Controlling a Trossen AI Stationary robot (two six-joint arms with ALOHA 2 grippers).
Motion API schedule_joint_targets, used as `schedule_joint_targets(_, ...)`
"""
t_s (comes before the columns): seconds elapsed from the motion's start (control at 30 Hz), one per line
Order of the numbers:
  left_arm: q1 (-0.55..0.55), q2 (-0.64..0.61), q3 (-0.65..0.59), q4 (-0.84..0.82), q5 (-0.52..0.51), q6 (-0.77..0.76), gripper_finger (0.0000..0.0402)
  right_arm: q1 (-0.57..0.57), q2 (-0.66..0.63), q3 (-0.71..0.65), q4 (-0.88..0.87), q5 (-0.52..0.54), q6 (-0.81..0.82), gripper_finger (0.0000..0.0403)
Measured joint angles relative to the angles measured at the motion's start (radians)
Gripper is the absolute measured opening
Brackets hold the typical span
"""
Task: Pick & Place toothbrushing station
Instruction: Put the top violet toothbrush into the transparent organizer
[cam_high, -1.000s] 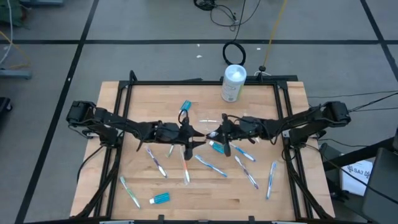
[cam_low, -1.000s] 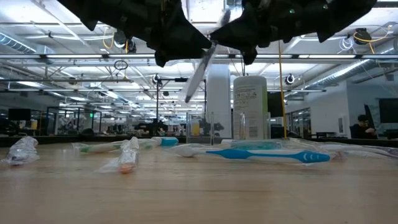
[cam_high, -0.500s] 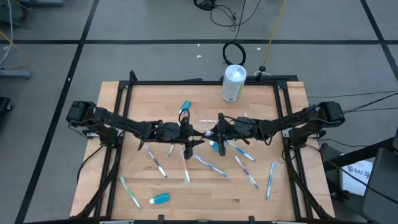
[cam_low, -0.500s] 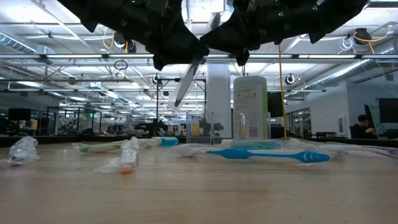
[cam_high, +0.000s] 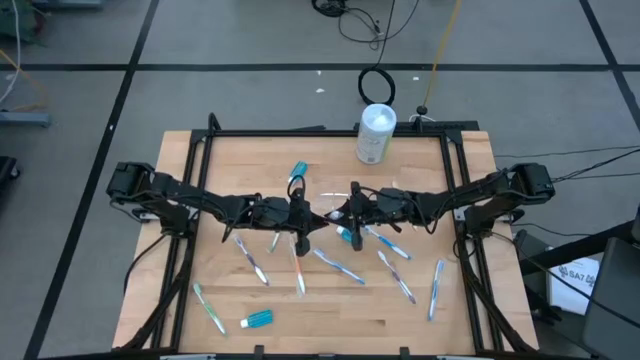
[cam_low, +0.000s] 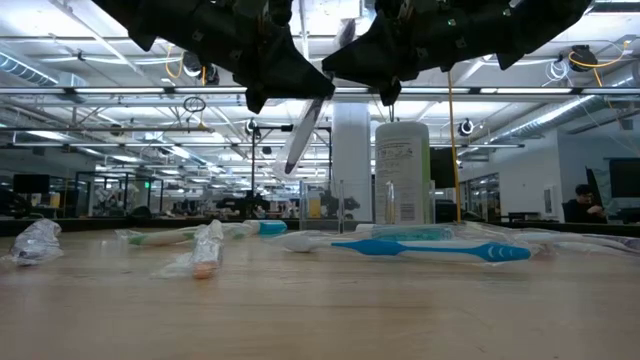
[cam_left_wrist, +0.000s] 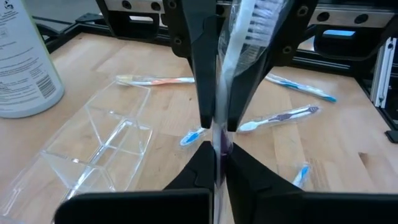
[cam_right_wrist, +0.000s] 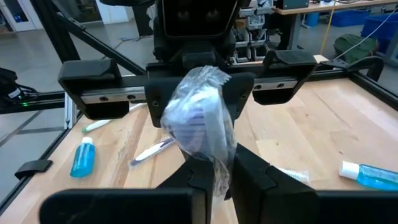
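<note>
Toothbrush, thin, in crinkly clear wrapper (cam_left_wrist: 231, 37), now pinched near its middle: my left gripper (cam_high: 300, 222) and my right gripper (cam_high: 343, 213) both closed on it. Right gripper moved closer since a second ago. Handover seems halfway.

wrapped toothbrush (cam_left_wrist: 231, 74) held aloft, other toothbrushes (cam_high: 338, 266) scattered on table

the wrapped toothbrush (cam_left_wrist: 231, 74) runs off the picture's edge, its lower handle hidden between the left gripper (cam_left_wrist: 214, 152) fingers.
</note>
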Motion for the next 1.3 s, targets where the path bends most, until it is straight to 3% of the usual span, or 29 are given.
schedule_joint_targets(0.17,0.000,0.000,0.000,0.001,-0.004,-0.009,0.0033,0.000,0.000,0.000,-0.023,-0.001,-0.021,0.0062)
schedule_joint_targets(0.37,0.000,0.000,0.000,0.000,-0.033,-0.010,0.0009,0.000,-0.003,0.000,-0.086,-0.001,0.006,0.0102)
schedule_joint_targets(0.63,0.002,0.000,-0.001,0.026,-0.246,-0.049,0.0013,0.000,-0.130,-0.002,-0.371,0.001,0.061,0.0119)
schedule_joint_targets(0.83,0.019,0.000,-0.001,0.218,-0.414,0.023,0.0017,0.007,-0.207,-0.054,-0.469,0.028,0.114,0.0105)
schedule_joint_targets(1.13,0.111,0.017,0.000,0.361,-0.415,0.070,0.0009,0.004,-0.226,-0.100,-0.445,0.028,0.114,0.0096)
schedule_joint_targets(1.3,0.151,0.123,0.000,0.483,-0.386,0.070,0.0011,0.005,-0.225,-0.100,-0.427,0.026,0.114,0.0095)
